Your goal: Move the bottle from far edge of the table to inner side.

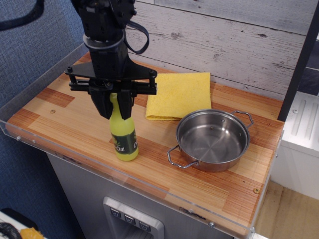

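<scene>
The end effector hangs from the black arm over the left half of the bench, pointing straight down, with its two dark fingers drawn in against the neck and cap of the bottle, one finger on each side, so that it is pinching the bottle at the top. The cap is mostly covered by the fingers, and whether both pads press firmly on the plastic cannot be confirmed from this single view. The bottle stands upright on the bench with its base on the planks, close to the near clear rim, and its dark label reading "Oil" faces the camera. Taking the bottle as the centre of the clock face, the steel pan lies at 3 o'clock, near but apart from the bottle, with one wire handle pointing toward the near rim and the other toward the back wall; the pan is empty and sits flat. The yellow cloth lies at 1 o'clock, flat and folded, its near edge just behind the pan and its left edge close beside the right end of the end effector's crossbar. The grey plank wall runs along 12 o'clock behind the bench. A black cable loops beside the arm at its right side.
</scene>
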Robot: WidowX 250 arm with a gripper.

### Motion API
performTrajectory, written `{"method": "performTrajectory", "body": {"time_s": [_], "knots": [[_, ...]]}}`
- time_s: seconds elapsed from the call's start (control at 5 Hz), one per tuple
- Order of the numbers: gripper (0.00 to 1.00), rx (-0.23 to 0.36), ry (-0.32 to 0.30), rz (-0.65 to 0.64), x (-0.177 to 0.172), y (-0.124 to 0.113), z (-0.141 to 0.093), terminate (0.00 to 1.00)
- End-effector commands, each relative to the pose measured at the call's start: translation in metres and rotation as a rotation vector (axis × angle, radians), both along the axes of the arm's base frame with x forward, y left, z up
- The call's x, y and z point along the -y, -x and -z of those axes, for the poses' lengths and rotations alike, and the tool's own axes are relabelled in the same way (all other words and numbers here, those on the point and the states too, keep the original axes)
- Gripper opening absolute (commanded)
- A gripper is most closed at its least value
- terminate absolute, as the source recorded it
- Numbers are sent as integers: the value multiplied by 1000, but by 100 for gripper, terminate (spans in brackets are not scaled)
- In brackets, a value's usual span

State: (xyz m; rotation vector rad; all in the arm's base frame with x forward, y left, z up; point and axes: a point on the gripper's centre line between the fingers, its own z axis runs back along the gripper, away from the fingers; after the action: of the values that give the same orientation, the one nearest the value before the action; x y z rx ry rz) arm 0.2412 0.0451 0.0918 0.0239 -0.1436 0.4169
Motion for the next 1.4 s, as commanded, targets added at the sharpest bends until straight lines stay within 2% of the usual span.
{"method": "performTrajectory", "body": {"time_s": [0.0, 0.4, 1.0, 1.2], "knots": [[0, 26, -3, -78, -16, -4, -22, 0], [0, 44, 14, -200, -54, -17, -40, 0], [0, 66, -14, -339, -108, -44, -40, 0], [0, 60, -2, -383, -127, -55, -32, 0]]}}
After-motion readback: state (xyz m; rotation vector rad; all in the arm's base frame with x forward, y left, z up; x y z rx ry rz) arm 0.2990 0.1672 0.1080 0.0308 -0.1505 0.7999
